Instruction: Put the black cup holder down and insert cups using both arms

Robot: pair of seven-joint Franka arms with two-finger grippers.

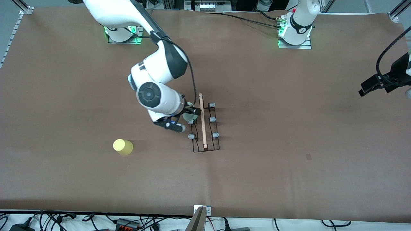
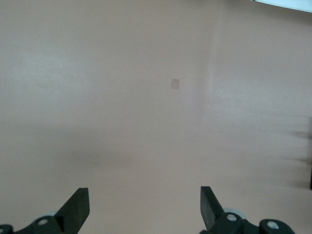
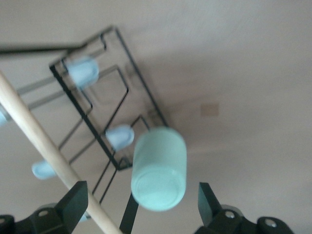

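We see the right arm bent at the elbow, reaching from its base down to the black cup holder [image 1: 205, 126] in the middle of the table. The right gripper [image 1: 188, 117] hovers at the rack's 9 o'clock side, fingers [image 3: 73, 204] spread wide and gripping nothing. The mint green cup [image 3: 159, 169] sits upside down on a peg between them, apart from both fingers. The yellow cup [image 1: 122, 147] stands inverted at the rack's 8 o'clock. The left gripper [image 2: 145, 207] waits, wide open and empty, over the left arm's end of the table [image 2: 146, 97].
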